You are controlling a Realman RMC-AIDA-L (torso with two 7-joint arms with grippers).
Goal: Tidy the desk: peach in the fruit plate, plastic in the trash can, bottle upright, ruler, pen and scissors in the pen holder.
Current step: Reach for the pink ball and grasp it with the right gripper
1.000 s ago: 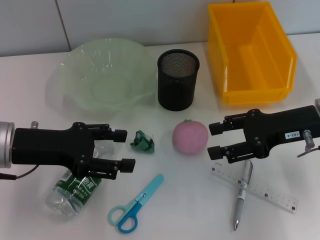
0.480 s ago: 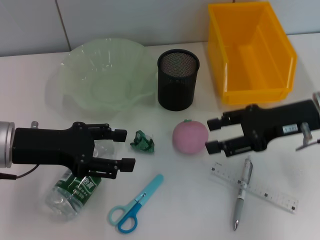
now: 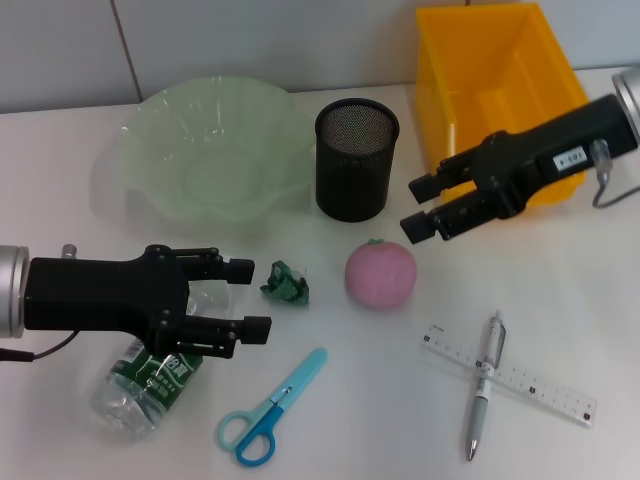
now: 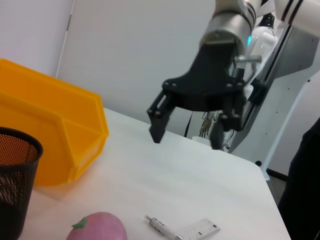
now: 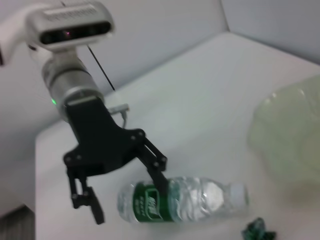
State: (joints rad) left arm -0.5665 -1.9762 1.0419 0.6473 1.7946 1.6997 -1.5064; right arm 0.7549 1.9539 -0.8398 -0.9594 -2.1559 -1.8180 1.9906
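Observation:
The pink peach (image 3: 380, 275) lies mid-table and also shows in the left wrist view (image 4: 97, 227). My right gripper (image 3: 415, 206) is open and empty, raised just behind and to the right of the peach, in front of the yellow bin; the left wrist view shows it too (image 4: 186, 139). My left gripper (image 3: 252, 297) is open over the cap end of the clear bottle (image 3: 150, 385), which lies on its side (image 5: 185, 200). Crumpled green plastic (image 3: 286, 282) lies just past its fingertips. The blue scissors (image 3: 270, 410), the ruler (image 3: 525, 382) and the pen (image 3: 483, 385) crossing it lie near the front.
The green glass fruit plate (image 3: 150, 120) stands at the back left, the black mesh pen holder (image 3: 357, 160) at the back middle, and the yellow bin (image 3: 500, 100) at the back right. The right arm reaches across the bin's front.
My right gripper has lifted away from the ruler and pen and moved back and left, to behind the peach by the bin. The left arm has not moved.

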